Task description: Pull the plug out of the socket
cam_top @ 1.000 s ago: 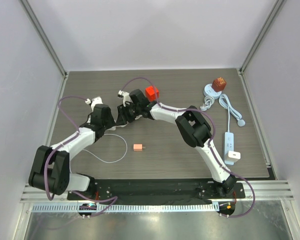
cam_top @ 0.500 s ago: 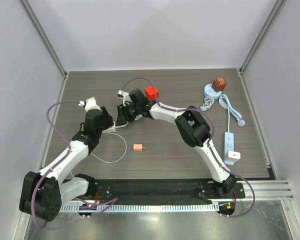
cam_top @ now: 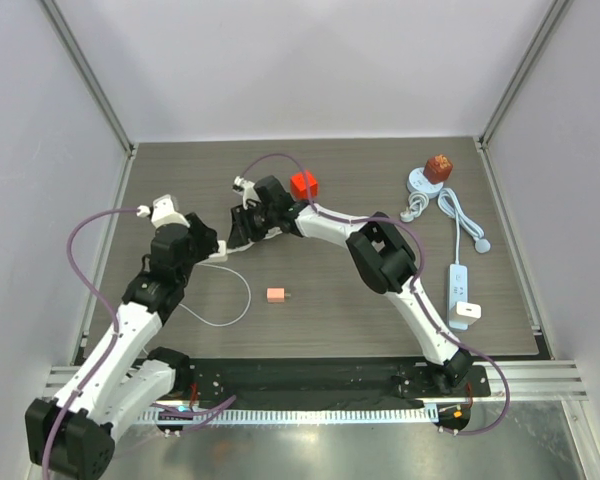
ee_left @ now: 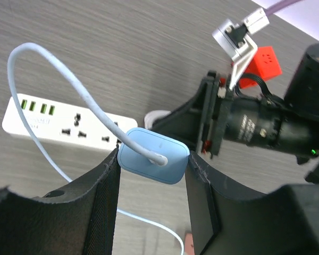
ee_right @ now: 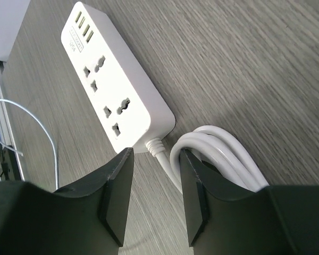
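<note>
My left gripper point(ee_left: 151, 162) is shut on a light blue plug point(ee_left: 165, 147) with a pale cable point(ee_left: 53, 69), and holds it above the white power strip point(ee_left: 53, 119). The right wrist view shows the strip point(ee_right: 114, 90) with all its sockets empty. My right gripper point(ee_right: 155, 175) is open, with its fingers down on either side of the strip's white cord point(ee_right: 165, 156) at the strip's end. In the top view the left gripper point(cam_top: 208, 250) and the right gripper point(cam_top: 238, 228) sit close together left of centre, and the strip is mostly hidden under them.
A red block point(cam_top: 303, 185) lies behind the right gripper. A small pink adapter point(cam_top: 277, 295) lies mid-table beside a thin cable loop point(cam_top: 242, 300). At the right are a second power strip point(cam_top: 458, 285) with a white adapter, a coiled cable point(cam_top: 460, 215) and a round base point(cam_top: 426, 178).
My left arm has risen with the blue plug in its grip, moving away from the strip. The right gripper has stayed at the strip's cord end.
</note>
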Available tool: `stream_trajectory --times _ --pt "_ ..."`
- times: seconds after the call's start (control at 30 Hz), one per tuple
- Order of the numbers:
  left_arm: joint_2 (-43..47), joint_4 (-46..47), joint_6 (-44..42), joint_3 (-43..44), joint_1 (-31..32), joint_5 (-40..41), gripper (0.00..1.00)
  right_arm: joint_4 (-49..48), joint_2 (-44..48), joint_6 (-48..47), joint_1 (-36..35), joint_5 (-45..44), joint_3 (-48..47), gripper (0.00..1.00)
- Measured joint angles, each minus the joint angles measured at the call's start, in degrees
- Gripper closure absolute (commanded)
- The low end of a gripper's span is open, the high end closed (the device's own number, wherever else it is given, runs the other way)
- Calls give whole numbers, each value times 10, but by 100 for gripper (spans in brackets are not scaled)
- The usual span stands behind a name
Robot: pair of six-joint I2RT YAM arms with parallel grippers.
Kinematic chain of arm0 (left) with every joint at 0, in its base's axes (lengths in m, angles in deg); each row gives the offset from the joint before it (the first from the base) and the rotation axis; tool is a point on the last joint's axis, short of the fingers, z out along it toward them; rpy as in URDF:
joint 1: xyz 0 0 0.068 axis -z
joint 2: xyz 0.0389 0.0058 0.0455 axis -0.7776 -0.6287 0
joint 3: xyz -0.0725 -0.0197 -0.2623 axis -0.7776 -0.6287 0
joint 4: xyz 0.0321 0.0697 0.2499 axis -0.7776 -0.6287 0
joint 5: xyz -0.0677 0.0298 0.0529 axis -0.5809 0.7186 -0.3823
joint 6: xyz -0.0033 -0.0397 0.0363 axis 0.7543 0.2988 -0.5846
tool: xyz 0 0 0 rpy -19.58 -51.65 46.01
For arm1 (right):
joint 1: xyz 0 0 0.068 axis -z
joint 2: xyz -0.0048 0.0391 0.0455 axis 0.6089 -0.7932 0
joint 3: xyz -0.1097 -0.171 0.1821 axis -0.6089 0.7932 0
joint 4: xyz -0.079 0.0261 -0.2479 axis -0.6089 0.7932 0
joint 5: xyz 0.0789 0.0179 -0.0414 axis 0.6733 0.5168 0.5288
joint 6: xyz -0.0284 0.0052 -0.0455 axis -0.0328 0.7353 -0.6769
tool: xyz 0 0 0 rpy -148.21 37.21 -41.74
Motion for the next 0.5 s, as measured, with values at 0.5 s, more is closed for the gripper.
stream_trajectory --times 0.5 --pt "144 -244 63 48 0 0 100 7 62 -2 -25 -63 23 39"
